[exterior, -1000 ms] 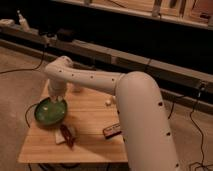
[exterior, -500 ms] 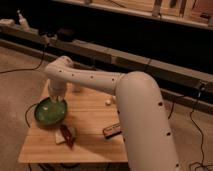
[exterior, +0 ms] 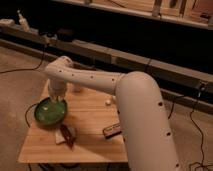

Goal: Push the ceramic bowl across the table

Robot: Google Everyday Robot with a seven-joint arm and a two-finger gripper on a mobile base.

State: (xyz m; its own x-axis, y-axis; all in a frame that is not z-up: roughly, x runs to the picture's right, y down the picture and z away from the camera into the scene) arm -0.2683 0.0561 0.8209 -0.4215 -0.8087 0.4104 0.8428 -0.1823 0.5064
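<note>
Hanging over the ceramic bowl (exterior: 47, 116), the pincer (exterior: 54, 102) hides its opening; wrapper (exterior: 67, 134) and bar (exterior: 112, 130) lie near

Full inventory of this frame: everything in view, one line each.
ceramic bowl: 1, green, at the table's left edge
table: 1, light wood, centre-left of view
small packet-like item: 1, red and white, on the table just in front of the bowl
flat object: 1, dark, front right of the table, beside the arm
small object: 1, white, right side of the table
cables: several, black, on the floor
ledge: 1, grey, running along behind the table
arm: 1, white, reaching from the right across the table
gripper: 1, white, over the bowl's far side
</note>
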